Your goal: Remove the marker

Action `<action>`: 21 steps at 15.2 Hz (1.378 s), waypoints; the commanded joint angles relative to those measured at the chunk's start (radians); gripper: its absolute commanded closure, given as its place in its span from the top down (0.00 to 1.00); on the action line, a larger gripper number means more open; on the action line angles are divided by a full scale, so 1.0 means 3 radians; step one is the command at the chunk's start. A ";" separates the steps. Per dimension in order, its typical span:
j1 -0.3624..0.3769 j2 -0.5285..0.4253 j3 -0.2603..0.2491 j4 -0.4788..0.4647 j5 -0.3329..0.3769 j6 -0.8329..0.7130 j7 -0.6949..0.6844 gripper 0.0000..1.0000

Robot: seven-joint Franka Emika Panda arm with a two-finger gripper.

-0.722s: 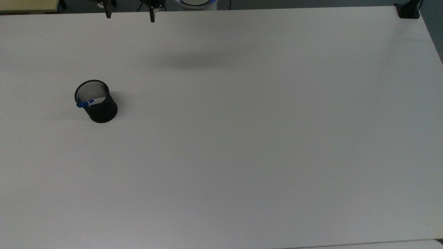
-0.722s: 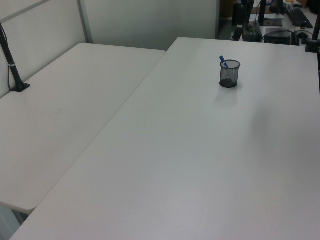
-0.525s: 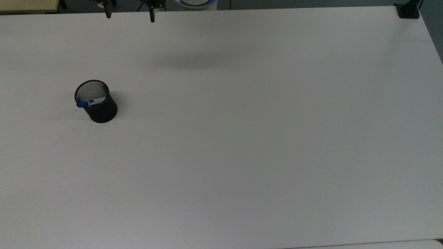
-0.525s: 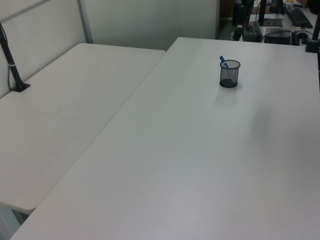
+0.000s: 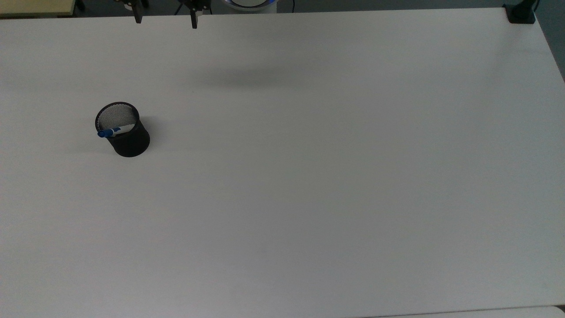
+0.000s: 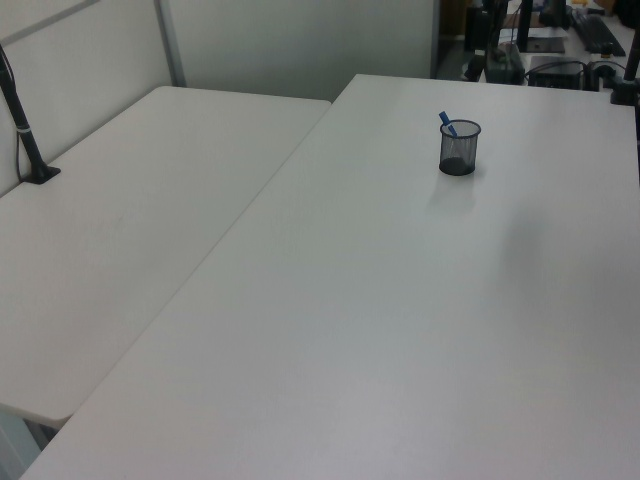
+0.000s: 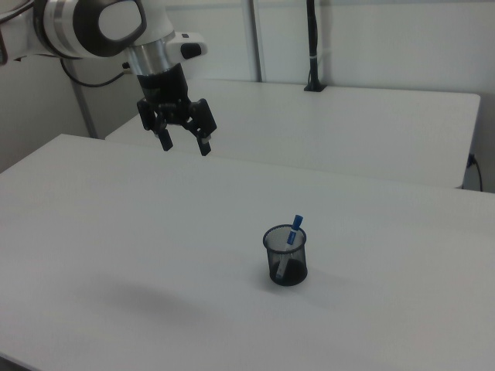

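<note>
The marker [image 5: 111, 131] [image 7: 293, 230] [image 6: 446, 124] stands slanted inside a black mesh cup [image 5: 125, 133] [image 7: 286, 256] [image 6: 459, 149], its blue cap poking above the rim. The cup sits on the white table [image 5: 309, 176]. My gripper [image 7: 186, 144] hangs open high above the table, well to the right view's left of the cup and apart from it. Its two dark fingertips [image 5: 138, 18] reach in at the top view's upper edge, with nothing between them.
A second white table [image 6: 120, 220] adjoins on the left view's left, with a black clamp post [image 6: 25, 130] on it. A black clamp [image 5: 521, 13] sits at the top view's upper right table corner. Desks with equipment stand beyond the table's far end.
</note>
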 commanded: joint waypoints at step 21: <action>-0.0748 0.0705 -0.0027 -0.0470 -0.0077 0.1843 0.0043 1.00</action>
